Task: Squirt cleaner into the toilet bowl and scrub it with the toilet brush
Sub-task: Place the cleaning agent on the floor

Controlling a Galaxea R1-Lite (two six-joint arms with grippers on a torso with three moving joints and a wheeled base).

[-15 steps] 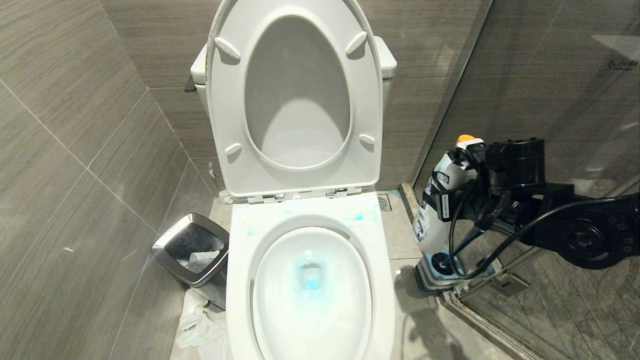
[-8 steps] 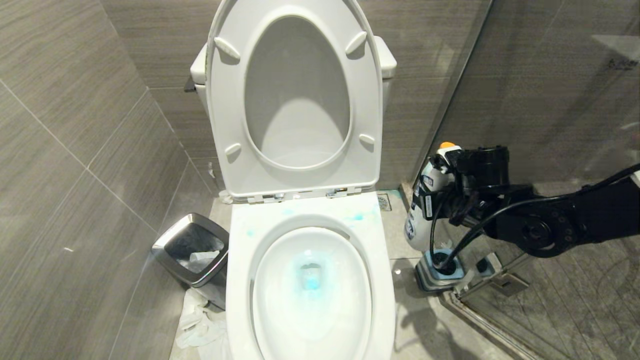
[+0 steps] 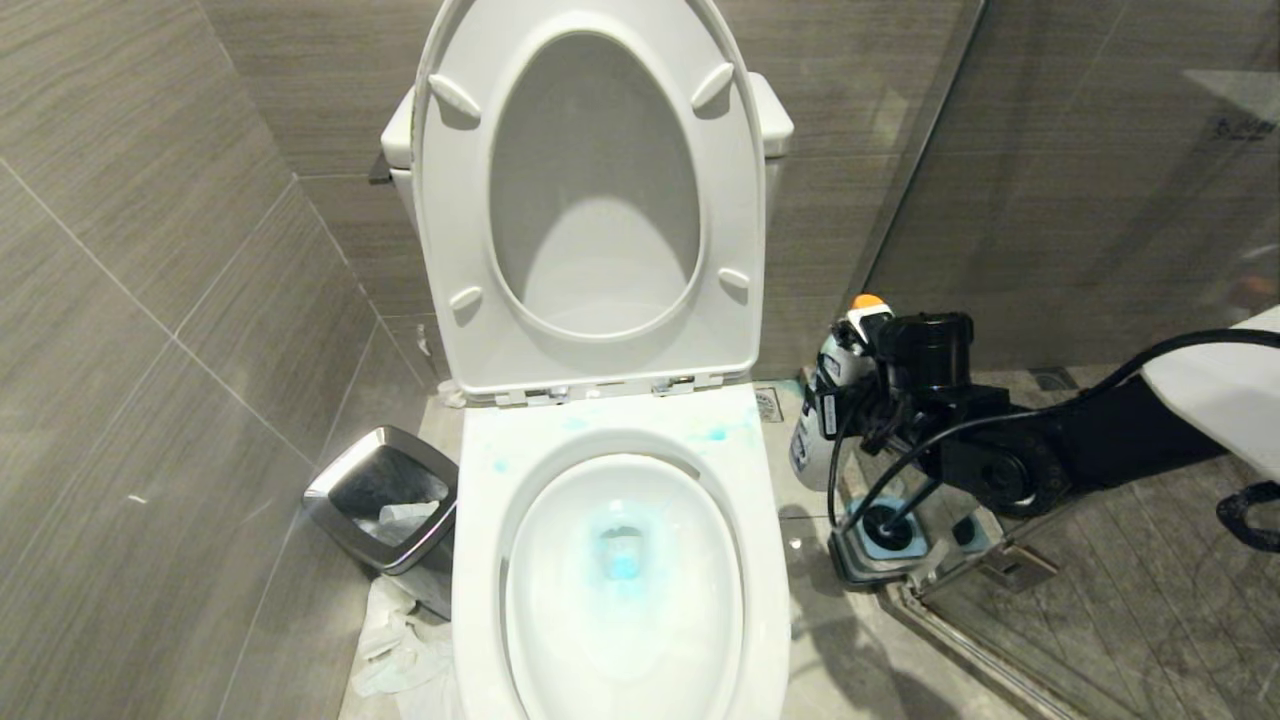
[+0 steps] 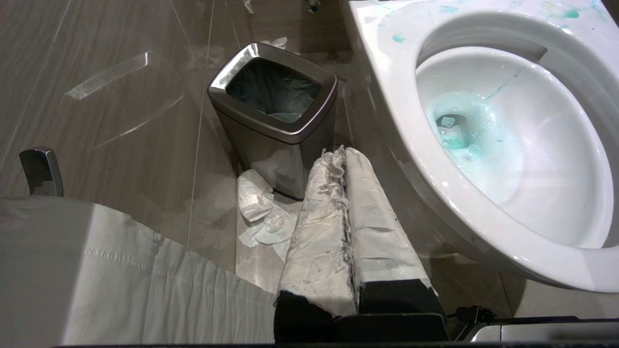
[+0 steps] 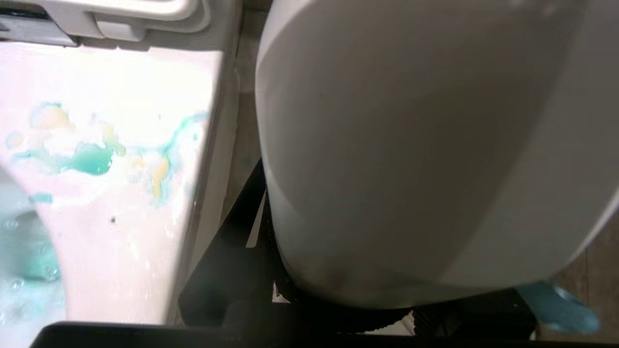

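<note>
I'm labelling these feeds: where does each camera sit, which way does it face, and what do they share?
Head: high up, looking forward and down at the toilet bowl, bin and right gripper holding the cleaner.
Left wrist: low beside the bowl, facing the bin; the left gripper shows, shut.
Right wrist: behind the cleaner, which fills the view beside the stained rim.
Shared: the bowl appears in all three views; the bin in head and left wrist.

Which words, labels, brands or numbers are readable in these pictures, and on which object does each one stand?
No text can be read with certainty.
Cleaner held in the right end effector: dark label patches with print, too small and blurred to read.
Glass wall at the upper right: a faint mark, not readable.
Toilet bowl and waste bin: no text visible.
</note>
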